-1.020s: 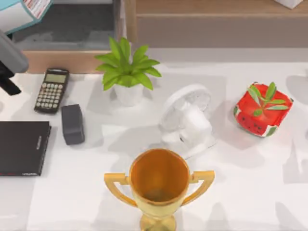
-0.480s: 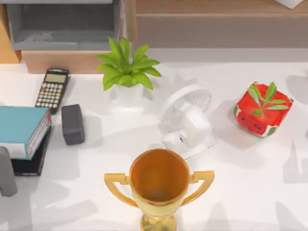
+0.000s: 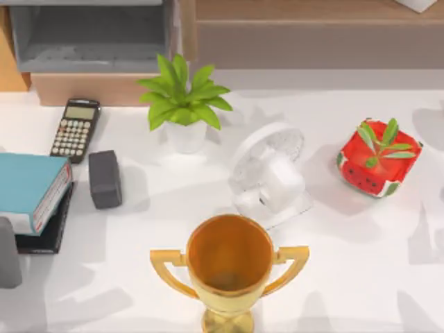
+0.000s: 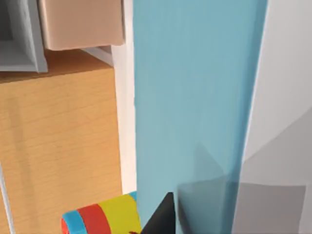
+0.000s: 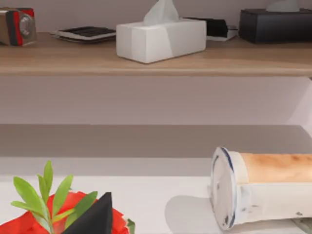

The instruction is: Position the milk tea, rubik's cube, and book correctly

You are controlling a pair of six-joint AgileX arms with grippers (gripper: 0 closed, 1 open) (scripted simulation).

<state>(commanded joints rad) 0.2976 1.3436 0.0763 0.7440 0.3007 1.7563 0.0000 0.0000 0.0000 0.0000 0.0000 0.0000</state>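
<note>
The book (image 3: 28,186), thick with a teal cover and white page edges, lies at the table's left edge on top of a flat black notebook (image 3: 46,234). My left gripper (image 4: 164,220) is shut on the book, whose teal cover (image 4: 195,107) stretches away from it. A grey part of my left arm (image 3: 8,255) stands just in front of the book. A block with blue, red and yellow bands, seemingly the rubik's cube (image 4: 100,220), rests on a wooden surface (image 4: 58,146). The milk tea (image 5: 265,187) lies on its side on the table, beyond my right gripper (image 5: 95,219).
A calculator (image 3: 75,130), a dark grey box (image 3: 104,179), a potted plant (image 3: 183,104), a white fan (image 3: 270,173), a watermelon-patterned pot (image 3: 379,158) and a gold trophy (image 3: 229,267) stand on the table. A shelf unit (image 3: 90,41) runs along the back, with a tissue box (image 5: 161,36).
The book came from the far left corner down onto the black notebook, then slid slightly toward the front edge together with my left arm.
</note>
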